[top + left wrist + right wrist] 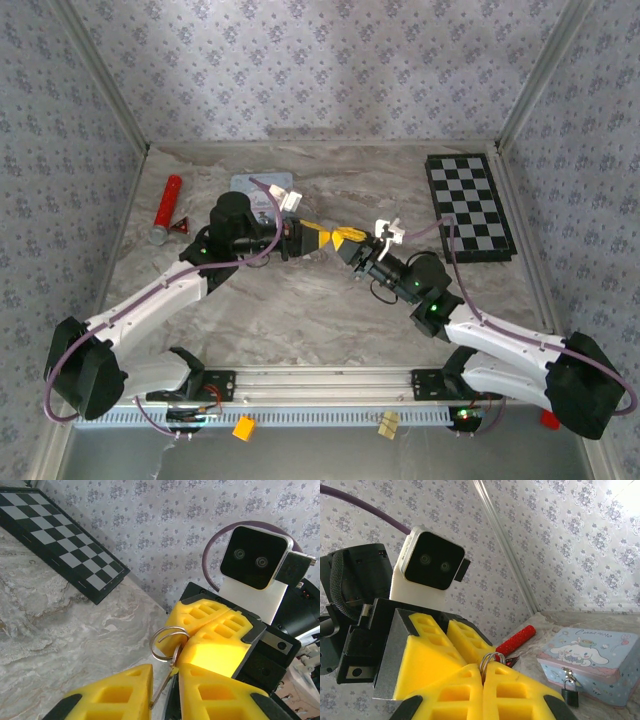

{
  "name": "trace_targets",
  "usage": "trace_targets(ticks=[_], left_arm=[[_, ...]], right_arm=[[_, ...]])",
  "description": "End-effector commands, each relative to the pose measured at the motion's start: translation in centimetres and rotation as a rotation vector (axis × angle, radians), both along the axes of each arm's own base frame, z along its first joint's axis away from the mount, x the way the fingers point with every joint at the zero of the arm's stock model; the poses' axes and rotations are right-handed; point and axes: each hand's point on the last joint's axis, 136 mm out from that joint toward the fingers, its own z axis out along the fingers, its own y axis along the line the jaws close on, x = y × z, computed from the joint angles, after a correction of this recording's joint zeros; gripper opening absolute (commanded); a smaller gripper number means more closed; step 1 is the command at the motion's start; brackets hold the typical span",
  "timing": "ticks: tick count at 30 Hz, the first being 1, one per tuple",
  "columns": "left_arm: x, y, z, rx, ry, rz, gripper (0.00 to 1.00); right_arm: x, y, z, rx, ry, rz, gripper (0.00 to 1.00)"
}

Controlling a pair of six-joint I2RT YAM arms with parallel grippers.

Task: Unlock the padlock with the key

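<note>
Colour rundown, folks: the walls (320, 70) are pale grey-blue wallpaper with a tiny repeating floral print. The worktop (300, 310) is swirly grey-beige marble. The board (470, 207) is black-and-white checks with a black rim. The cylinder (166, 208) is red with a silver end, and the little triangle (181, 227) is red too. The tin (592, 667) is baby blue with a white cartoon critter on the lid. The padlock (568, 694) is black with a silvery shackle. The left hand (164, 672) and right hand (483, 672) both have bright yellow fingers on black bodies. The key ring (169, 642) is silvery, the cables (265, 235) purple, the arms (150, 295) white and black.
</note>
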Motion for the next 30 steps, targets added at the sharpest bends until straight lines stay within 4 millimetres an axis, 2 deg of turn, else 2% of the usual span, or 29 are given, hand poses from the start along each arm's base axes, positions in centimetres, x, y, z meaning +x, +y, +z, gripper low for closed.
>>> trace_targets(ticks=[1, 3, 8, 9, 12, 14, 15, 17, 19, 22, 25, 30], left_arm=[[-0.7, -0.4, 1.3, -0.032, -0.038, -0.041, 0.18], [-0.7, -0.5, 1.4, -0.033, -0.041, -0.043, 0.17], [-0.7, -0.5, 1.5, -0.020, -0.054, -0.038, 0.05], [-0.6, -0.4, 1.4, -0.009, -0.060, -0.032, 0.03], [-0.1, 0.5, 0.6, 0.101, -0.095, 0.016, 0.00], [0.7, 1.8, -0.5, 0.250, -0.143, 0.078, 0.00], [1.1, 2.5, -0.8, 0.318, -0.165, 0.107, 0.00], [1.6, 4.0, -1.8, 0.504, -0.221, 0.141, 0.00], [1.5, 4.6, -2.1, 0.627, -0.253, 0.120, 0.00], [-0.5, 4.4, -2.9, 0.732, -0.279, -0.016, 0.00], [-2.0, 3.7, -2.8, 0.747, -0.331, -0.119, 0.00], [-4.4, 2.1, -1.9, 0.693, -0.406, -0.249, 0.00]], right_arm=[[-0.4, 0.0, 0.3, 0.002, -0.043, -0.001, 0.00], [-0.5, 0.0, 0.2, -0.002, -0.048, -0.003, 0.00], [-0.2, -0.4, -0.3, -0.016, -0.033, -0.029, 0.00], [-0.1, -0.5, -0.4, -0.021, -0.025, -0.038, 0.07], [0.1, -1.4, -0.9, -0.052, -0.001, -0.076, 0.41], [0.1, -2.4, -1.5, -0.094, -0.019, -0.108, 0.64], [-0.1, -2.7, -1.7, -0.120, -0.045, -0.113, 0.69], [-0.6, -3.5, -2.3, -0.185, -0.124, -0.120, 0.72], [-1.1, -4.0, -2.6, -0.226, -0.188, -0.107, 0.75], [-2.8, -3.6, -2.1, -0.251, -0.277, 0.006, 0.78], [-4.2, -2.7, -1.3, -0.233, -0.314, 0.127, 0.77], [-5.3, -1.2, -1.1, -0.181, -0.291, 0.279, 0.74]])
